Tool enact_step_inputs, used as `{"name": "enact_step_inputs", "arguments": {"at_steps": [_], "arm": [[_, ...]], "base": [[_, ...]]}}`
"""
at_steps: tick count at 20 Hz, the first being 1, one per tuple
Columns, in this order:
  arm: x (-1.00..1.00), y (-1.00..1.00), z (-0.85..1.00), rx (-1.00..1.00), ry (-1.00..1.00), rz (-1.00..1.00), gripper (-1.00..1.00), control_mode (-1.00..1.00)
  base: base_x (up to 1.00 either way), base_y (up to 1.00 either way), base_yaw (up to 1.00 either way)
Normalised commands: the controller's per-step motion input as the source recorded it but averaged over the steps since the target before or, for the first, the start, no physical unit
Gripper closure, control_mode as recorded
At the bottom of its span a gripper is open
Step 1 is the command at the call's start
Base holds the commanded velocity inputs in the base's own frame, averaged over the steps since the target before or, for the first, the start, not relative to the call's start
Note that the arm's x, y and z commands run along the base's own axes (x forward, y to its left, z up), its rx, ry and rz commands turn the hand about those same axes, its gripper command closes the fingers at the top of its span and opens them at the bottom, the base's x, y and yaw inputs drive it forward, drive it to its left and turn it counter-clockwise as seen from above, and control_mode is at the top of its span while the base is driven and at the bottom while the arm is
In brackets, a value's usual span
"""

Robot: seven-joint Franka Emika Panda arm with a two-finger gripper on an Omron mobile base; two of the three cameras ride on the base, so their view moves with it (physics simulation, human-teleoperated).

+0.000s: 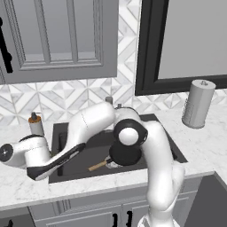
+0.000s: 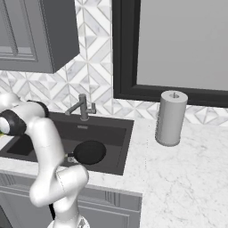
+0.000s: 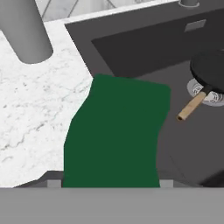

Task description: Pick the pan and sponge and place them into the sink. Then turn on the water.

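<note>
Sponge fills the hand view, green face up, held between the jaws of the gripper above the seam where the marble counter meets the left rim of the sink. Pan already lies in the basin, its wooden handle over the drain. Done well, the drop comes once the block is carried right, clear past the rim and well over the dark floor; released here, it could catch the edge. A grey soap dispenser stands at the far left.
</note>
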Motion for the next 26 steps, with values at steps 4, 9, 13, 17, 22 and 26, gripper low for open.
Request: {"name": "enact_step_inputs", "arguments": {"at_steps": [4,9,13,17,22,26], "arm": [[-0.59,-0.89,0.45,0.0,-0.29,-0.27,1.0,-1.0],[-0.45,-1.0,0.38,0.07,-0.29,-0.25,1.0,-1.0],[-0.44,-1.0,0.18,0.14,-0.24,-0.24,1.0,-1.0],[-0.46,-1.0,0.16,0.23,-0.19,-0.22,1.0,-1.0],[-0.32,-1.0,0.17,0.3,-0.09,-0.16,1.0,-1.0],[-0.05,-1.0,0.23,0.3,0.0,-0.01,1.0,-1.0]], "base": [[0.0,0.0,0.0],[0.0,0.0,0.0],[0.0,0.0,0.0],[0.0,0.0,0.0],[0.0,0.0,0.0],[0.0,0.0,0.0]]}}
